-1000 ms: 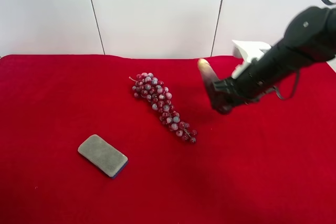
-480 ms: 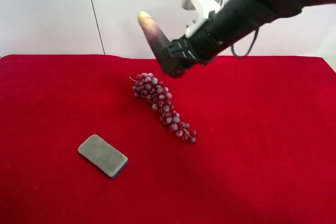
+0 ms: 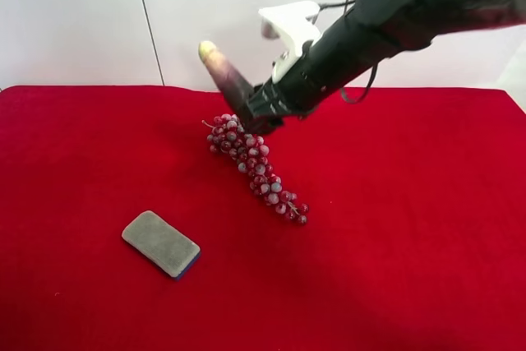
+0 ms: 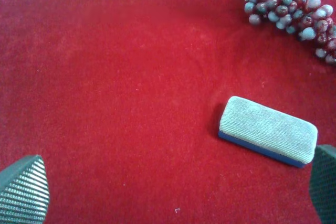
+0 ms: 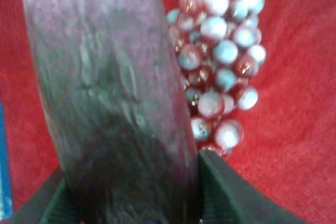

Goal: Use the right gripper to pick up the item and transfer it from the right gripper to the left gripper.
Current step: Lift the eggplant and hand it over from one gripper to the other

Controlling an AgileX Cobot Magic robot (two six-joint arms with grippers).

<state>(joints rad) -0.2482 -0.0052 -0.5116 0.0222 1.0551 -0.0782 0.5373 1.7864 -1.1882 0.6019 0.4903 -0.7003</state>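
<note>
The item (image 3: 223, 76), a glossy dark purple piece with a pale tip, is held in the air with the tip pointing up and away from the arm. My right gripper (image 3: 251, 117), on the black arm with the white bracket (image 3: 288, 26), is shut on its lower end, just above the top of the grape bunch (image 3: 255, 166). The right wrist view shows the item (image 5: 110, 93) filling the gap between the black fingers (image 5: 226, 190). My left gripper (image 4: 176, 182) is open and holds nothing, hovering over the red cloth; the exterior high view does not show it.
A red cloth (image 3: 411, 244) covers the table. The grape bunch (image 4: 291, 11) lies diagonally at mid-table. A flat grey sponge (image 3: 160, 242) with a blue underside lies toward the front, and the sponge (image 4: 268, 129) sits well below the left gripper. White wall panels stand behind.
The right arm has lifted the item and carried it from the exterior high view's right to above the grapes, then dipped slightly and moved further toward the view's left. Grapes and sponge have not moved.
</note>
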